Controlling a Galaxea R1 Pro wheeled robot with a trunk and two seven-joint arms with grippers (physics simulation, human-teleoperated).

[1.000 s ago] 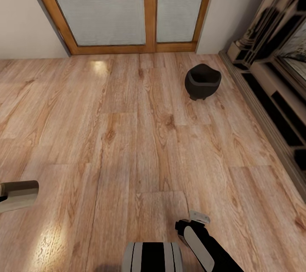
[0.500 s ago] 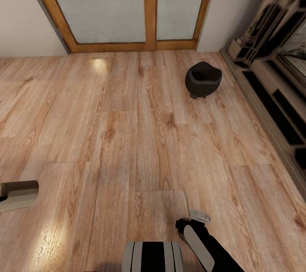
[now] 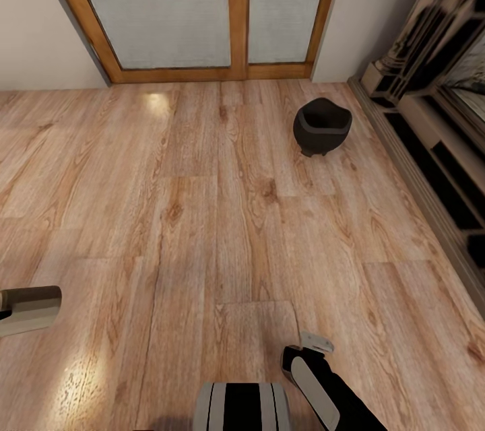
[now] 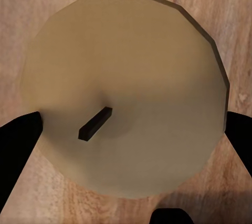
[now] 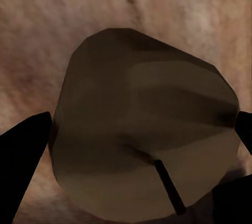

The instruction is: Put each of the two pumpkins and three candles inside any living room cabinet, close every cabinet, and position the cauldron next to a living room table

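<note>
In the head view the cauldron (image 3: 322,126) stands on the wooden plank floor (image 3: 202,215), up and to the right of centre, a small black pot with a bulging belly, a wide dark mouth and short feet, upright and by itself. It sits near the corner where the wall meets a long dark shelving unit (image 3: 438,141) along the right side, and just short of the glazed doors with orange-brown wooden frames (image 3: 236,13) at the far wall. At the lower left edge a beige cylindrical candle (image 3: 30,308) juts into view; at the bottom right the right gripper (image 3: 306,350) shows as a black arm end with a pale tip. In the left wrist view the left gripper (image 4: 128,124) is clamped on a pale beige candle (image 4: 126,92), seen end-on with a short black wick, a dark finger (image 4: 18,145) pressing each side. In the right wrist view the right gripper (image 5: 142,129) grips a darker, shadowed candle (image 5: 142,124) with a black wick, fingers (image 5: 23,155) against both flanks.
</note>
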